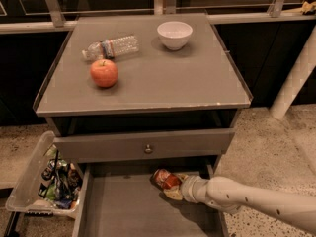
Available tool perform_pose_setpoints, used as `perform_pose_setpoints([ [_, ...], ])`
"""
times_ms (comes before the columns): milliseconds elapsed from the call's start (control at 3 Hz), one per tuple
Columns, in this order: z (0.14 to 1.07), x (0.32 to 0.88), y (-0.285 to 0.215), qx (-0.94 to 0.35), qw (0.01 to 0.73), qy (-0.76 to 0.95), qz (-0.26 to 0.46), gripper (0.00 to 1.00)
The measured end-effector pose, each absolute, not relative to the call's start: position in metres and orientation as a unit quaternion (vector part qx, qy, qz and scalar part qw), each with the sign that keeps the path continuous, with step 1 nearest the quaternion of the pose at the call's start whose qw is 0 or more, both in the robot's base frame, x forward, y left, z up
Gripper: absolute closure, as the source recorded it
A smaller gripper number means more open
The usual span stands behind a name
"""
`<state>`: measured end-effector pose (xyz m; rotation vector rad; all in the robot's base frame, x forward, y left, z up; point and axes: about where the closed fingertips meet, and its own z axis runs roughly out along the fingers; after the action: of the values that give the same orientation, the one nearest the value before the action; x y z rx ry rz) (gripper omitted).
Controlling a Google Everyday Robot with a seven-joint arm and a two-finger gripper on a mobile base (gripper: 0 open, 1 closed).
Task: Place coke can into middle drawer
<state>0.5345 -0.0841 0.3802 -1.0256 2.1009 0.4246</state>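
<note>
The grey desk [148, 90] has its middle drawer [123, 209] pulled out wide, so the opening step is done, and its flat floor shows nothing else lying on it in the part I can see. The robot arm [256, 204] comes in from the right and reaches over the right side wall into this drawer. The gripper [174, 187] is inside the drawer, near the back right corner, just under the closed drawer front [98, 147] with the small knob [148, 148]. Its jaws are closed on the coke can [164, 177], which lies tilted with one silver end toward the back. So the can is already within the drawer's space but not yet released. I judge the task almost finished: what is left is to lower the can if needed, open the jaws and take the arm out. Some things are hard to make out. The front edge of the middle drawer is cut off by the lower border, and the arm is cut off at the right, so the base is not seen. The back of the drawer is in shadow under the upper drawer front. I cannot tell if the can touches the floor or hangs just above it, but the jaws are in view at the can.
</note>
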Motion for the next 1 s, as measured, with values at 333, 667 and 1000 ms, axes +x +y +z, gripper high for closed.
perform_pose_setpoints([
  [333, 0.3804, 0.5325, -0.0835, -0.401, 0.372, 0.820, 0.169, 0.82],
  [667, 0.3804, 0.5325, -0.0834, -0.401, 0.372, 0.820, 0.169, 0.59],
  [1000, 0.3803, 0.5325, -0.0834, -0.401, 0.372, 0.820, 0.169, 0.36],
])
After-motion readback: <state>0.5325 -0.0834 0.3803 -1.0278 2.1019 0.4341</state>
